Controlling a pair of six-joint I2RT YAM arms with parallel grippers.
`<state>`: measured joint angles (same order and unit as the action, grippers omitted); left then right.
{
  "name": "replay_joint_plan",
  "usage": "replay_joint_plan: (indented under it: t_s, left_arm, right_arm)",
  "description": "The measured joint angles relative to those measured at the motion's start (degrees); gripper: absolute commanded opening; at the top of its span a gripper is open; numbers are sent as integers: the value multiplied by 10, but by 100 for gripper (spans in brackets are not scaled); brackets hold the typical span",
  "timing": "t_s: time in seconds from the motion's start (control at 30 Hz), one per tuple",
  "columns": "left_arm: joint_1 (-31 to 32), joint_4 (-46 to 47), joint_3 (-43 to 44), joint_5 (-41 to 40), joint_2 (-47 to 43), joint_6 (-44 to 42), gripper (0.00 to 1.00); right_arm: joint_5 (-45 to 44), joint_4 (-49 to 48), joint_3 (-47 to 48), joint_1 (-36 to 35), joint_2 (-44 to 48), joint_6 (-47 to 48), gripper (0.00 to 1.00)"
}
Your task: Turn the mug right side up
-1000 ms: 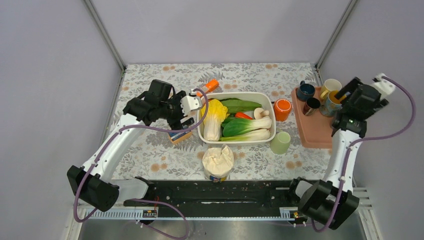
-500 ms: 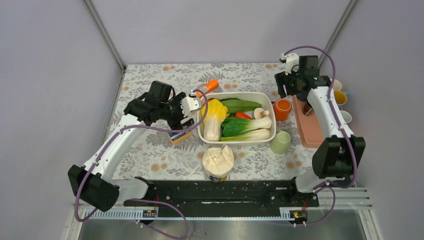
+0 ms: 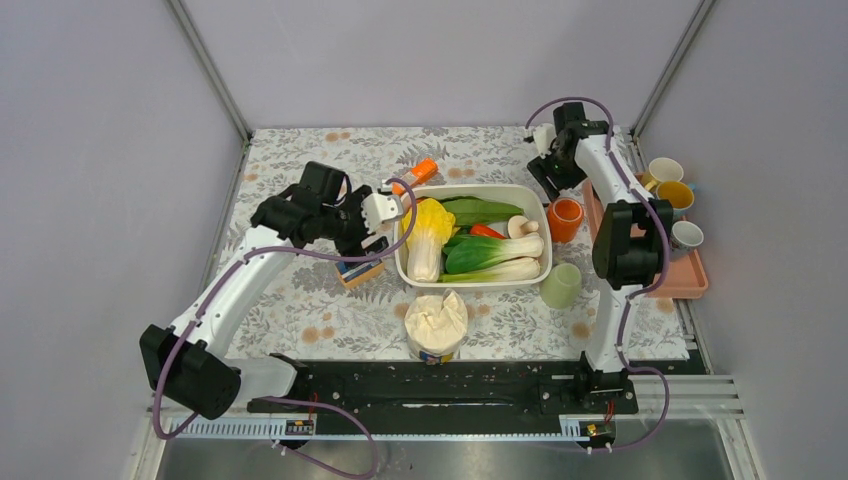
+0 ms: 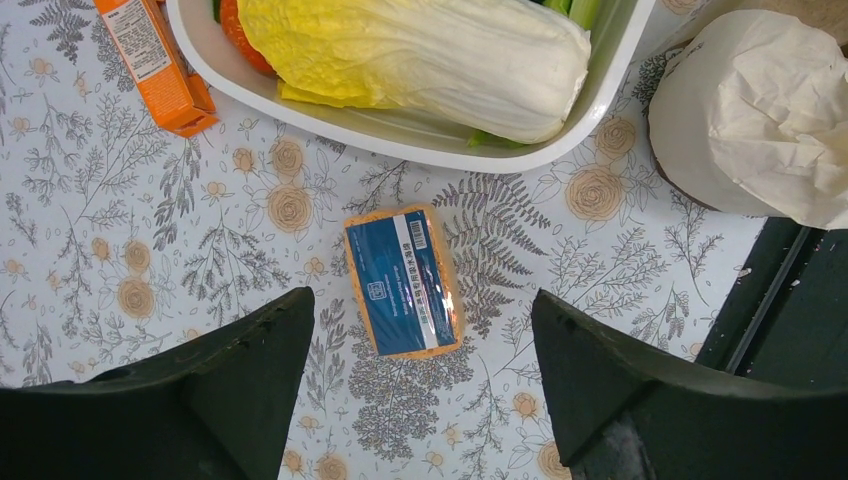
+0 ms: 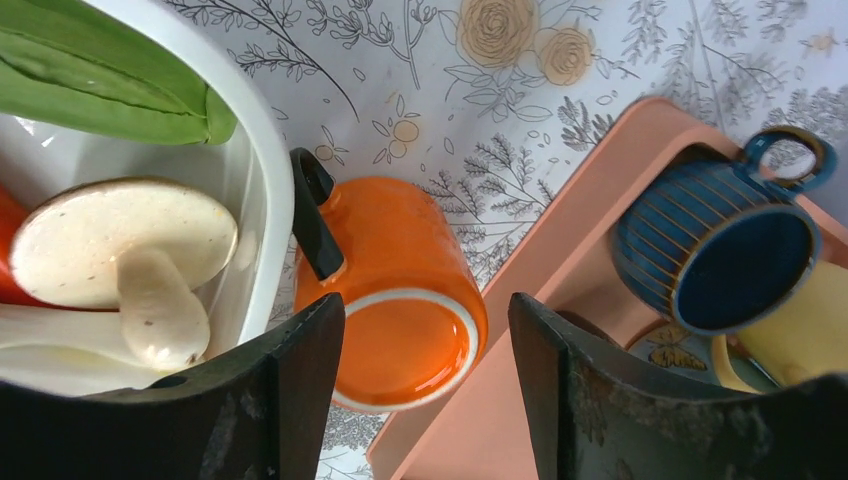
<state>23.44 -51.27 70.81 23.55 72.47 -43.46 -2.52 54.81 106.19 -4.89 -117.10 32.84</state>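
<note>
The orange mug (image 5: 395, 290) stands upside down on the table, just right of the white tub (image 5: 262, 190), in the narrow gap between the tub and the pink tray (image 5: 590, 240). Its glazed base faces up and its black handle (image 5: 312, 215) points toward the tub. It looks like glazed ceramic, so it is probably stiff, fairly heavy for its size, slick, and liable to chip if knocked against the tub's rim. The safest hold is likely across the body, clear of the handle and firm enough that the glaze does not slip as the mug is rolled over.

The right gripper (image 5: 425, 310) hovers over the mug with its jaws apart, one on each side in the wrist view, gripping nothing. The left gripper (image 4: 420, 300), left of the tub, hangs wide open and empty above a blue packet (image 4: 403, 280).

A second earlier the right arm was out beyond the tray. It has now swung in to the tub's far right corner. The mug and the left arm have not moved.
</note>
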Motion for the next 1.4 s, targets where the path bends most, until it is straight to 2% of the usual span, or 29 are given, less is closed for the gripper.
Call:
replay_joint_plan:
  t_s: [0.33, 0.53, 0.63, 1.03, 1.3, 1.4]
  left_arm:
    - [-7, 0, -3, 0, 0, -1, 83]
    - [-10, 1, -11, 0, 0, -3, 83]
    - [-11, 2, -11, 0, 0, -4, 83]
    - [-13, 2, -11, 0, 1, -7, 83]
    - [-14, 2, -11, 0, 1, -9, 83]
    - [-14, 2, -11, 0, 1, -9, 83]
  right_arm:
    - [19, 55, 82, 0, -73, 20, 66]
    - [39, 94, 85, 0, -80, 35, 65]
    - [40, 98, 84, 0, -80, 44, 60]
    - [-9, 135, 84, 0, -121, 35, 61]
    - [7, 150, 120, 0, -148, 26, 50]
    - [3, 150, 127, 0, -165, 24, 50]
